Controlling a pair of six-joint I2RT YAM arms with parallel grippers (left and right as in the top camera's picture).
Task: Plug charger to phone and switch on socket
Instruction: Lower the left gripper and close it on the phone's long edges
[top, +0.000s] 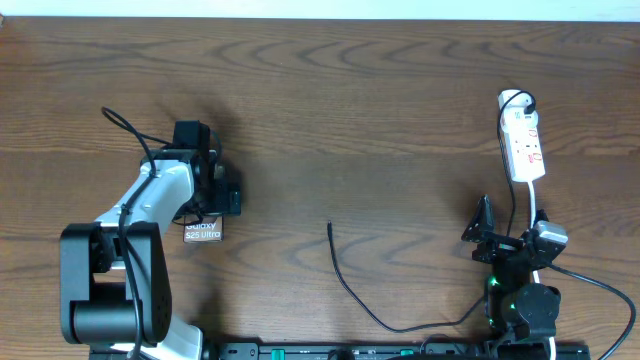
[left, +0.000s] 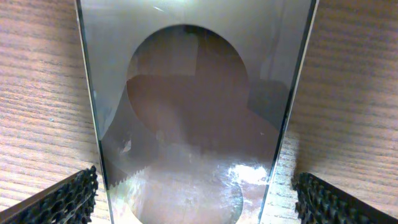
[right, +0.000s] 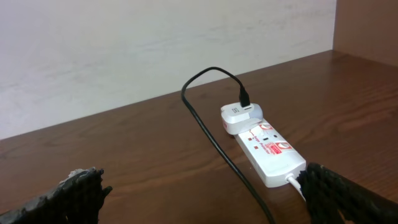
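Note:
The phone (top: 203, 231) lies flat on the table at the left, with only its white lettered end showing below my left gripper (top: 205, 212). In the left wrist view the phone (left: 193, 93) fills the frame, and the left gripper (left: 196, 205) is open with a finger on each side of it. The charger is a thin black cable, and its free tip (top: 330, 226) lies mid-table. The socket (top: 522, 145) lies at the far right with the charger's adapter plugged in. My right gripper (top: 515, 228) is open and empty, just short of the socket (right: 267, 149).
The charger cable (top: 352, 295) curves down from its tip toward the front edge and then right to the right arm's base. It also runs past the socket in the right wrist view (right: 211, 137). The socket's white cord (top: 535, 205) passes under my right gripper.

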